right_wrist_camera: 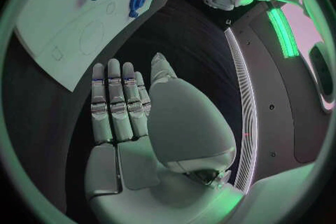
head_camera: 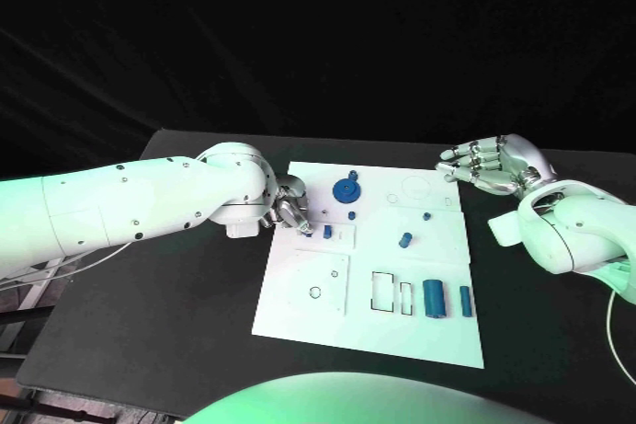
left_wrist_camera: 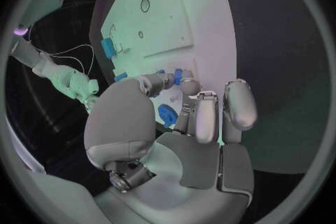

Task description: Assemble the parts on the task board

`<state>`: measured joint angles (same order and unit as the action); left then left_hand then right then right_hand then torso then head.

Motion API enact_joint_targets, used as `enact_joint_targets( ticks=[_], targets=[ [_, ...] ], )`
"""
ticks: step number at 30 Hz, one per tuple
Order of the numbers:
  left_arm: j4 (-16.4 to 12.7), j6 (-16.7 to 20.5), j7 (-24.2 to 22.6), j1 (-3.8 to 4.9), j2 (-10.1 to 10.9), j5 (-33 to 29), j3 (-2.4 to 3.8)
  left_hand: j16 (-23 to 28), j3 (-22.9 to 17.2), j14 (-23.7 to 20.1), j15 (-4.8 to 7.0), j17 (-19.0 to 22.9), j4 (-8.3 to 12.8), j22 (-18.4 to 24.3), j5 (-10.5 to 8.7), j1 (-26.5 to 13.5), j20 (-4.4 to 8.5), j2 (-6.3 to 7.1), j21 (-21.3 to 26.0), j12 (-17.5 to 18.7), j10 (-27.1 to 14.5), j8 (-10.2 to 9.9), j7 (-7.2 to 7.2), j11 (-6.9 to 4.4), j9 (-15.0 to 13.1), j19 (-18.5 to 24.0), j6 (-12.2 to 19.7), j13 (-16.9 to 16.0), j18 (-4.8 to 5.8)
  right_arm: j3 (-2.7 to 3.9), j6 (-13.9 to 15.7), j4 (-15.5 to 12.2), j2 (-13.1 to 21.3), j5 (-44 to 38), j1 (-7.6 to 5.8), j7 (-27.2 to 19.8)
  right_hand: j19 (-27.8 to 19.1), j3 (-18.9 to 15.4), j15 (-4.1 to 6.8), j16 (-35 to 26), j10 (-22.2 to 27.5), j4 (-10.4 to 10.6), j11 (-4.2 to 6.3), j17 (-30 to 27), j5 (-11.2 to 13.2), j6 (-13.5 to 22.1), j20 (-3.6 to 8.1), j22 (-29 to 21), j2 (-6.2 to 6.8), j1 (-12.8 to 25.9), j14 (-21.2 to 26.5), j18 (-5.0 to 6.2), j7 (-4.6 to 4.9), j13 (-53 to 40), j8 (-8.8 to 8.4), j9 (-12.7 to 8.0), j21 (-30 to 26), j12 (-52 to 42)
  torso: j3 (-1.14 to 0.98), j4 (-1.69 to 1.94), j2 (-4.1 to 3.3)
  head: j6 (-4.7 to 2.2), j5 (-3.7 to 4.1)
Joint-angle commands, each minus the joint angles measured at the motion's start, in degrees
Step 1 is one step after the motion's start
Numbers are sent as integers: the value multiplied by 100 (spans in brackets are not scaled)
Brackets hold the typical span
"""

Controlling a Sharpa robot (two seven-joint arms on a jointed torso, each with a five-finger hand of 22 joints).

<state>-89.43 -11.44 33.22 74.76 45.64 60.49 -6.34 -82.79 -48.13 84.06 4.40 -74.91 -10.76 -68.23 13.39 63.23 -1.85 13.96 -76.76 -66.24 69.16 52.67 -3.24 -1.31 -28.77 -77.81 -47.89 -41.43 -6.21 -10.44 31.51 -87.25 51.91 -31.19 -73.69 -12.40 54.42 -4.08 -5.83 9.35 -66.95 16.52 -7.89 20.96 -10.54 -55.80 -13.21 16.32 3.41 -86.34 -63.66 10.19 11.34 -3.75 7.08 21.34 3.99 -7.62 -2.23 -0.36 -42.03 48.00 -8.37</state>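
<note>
Nearest the camera, at the lower middle of the head view, lies the near edge of the flat white rectangular task board (head_camera: 371, 337) on the black table (head_camera: 146, 332). Just above that edge, toward the board's lower right, two blue cylinders lie side by side: a thicker blue cylinder (head_camera: 434, 298) and, to its right, a slimmer blue peg (head_camera: 467, 301). Higher, near the frame's centre, a small blue block (head_camera: 405, 239) sits on the board. At the board's left edge, the silver left hand (head_camera: 289, 208) has its fingers curled down around a small blue piece (head_camera: 326, 230); the left wrist view shows the fingertips (left_wrist_camera: 189, 86) closed on that piece (left_wrist_camera: 178, 76). Farther back, a round blue disc (head_camera: 347, 189) lies near the board's top. At the upper right, the silver right hand (head_camera: 494, 165) hovers off the board, fingers apart and holding nothing.
</note>
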Motion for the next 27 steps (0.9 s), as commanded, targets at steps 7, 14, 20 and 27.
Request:
enact_joint_targets(
  ticks=[7, 14, 20, 27],
  targets=[
    [19, -44, 75, -6, -26, -135, -5, -13, -1251, 274, 34, -271, 1281, -29, 131, -80, 16, -31, -43, -72, 86, 29, 16, -1, 3, -33, -81, -89, 112, 1, -34, -8, -2, -15, 2, -57, -33, -7, -42, -21, -3, -7, -26, -8, -4, 18, -10, -8, -4, 35, 8, 37, 36, 5, -33, -9, -28, 19, -1, -3, -1, -4, 4],
    [50, -39, 86, -6, -46, -242, -5, -12, -1222, 274, 42, -270, 1267, -49, 186, -170, 24, -39, -55, -118, 150, 34, 32, -14, -7, -41, -112, -166, 116, 1, -31, -11, -1, -15, 2, -58, -33, -7, -42, -21, -3, -7, -26, -8, -4, 18, -10, -8, -4, 35, 8, 37, 36, 5, -33, -9, -28, 19, 1, 0, 1, 11, 7],
    [72, 3, 69, -5, -68, -288, -5, -13, -1126, 276, 58, -274, 1213, -61, 157, -287, 35, -72, -59, -249, 300, 43, 69, -40, -27, -43, -156, -419, 119, 1, -28, -12, 0, -15, 2, -57, -38, -6, -44, -32, -5, -9, -26, -19, -4, 15, -13, -22, -2, 34, 10, 37, 36, 6, -36, -10, -27, 20, 0, 0, 1, 12, 9],
    [107, 21, 54, -5, -110, -318, -6, -14, -1075, 277, 67, -275, 1189, -74, 141, -327, 43, -87, -64, -284, 346, 41, 85, -53, -35, -49, -172, -491, 122, 1, -28, -13, 0, -13, 2, -59, -40, -7, -45, -36, -5, -9, -27, -23, -4, 15, -14, -27, -1, 35, 11, 37, 37, 7, -37, -11, -27, 20, 1, -4, -1, 13, 15]
  ],
)
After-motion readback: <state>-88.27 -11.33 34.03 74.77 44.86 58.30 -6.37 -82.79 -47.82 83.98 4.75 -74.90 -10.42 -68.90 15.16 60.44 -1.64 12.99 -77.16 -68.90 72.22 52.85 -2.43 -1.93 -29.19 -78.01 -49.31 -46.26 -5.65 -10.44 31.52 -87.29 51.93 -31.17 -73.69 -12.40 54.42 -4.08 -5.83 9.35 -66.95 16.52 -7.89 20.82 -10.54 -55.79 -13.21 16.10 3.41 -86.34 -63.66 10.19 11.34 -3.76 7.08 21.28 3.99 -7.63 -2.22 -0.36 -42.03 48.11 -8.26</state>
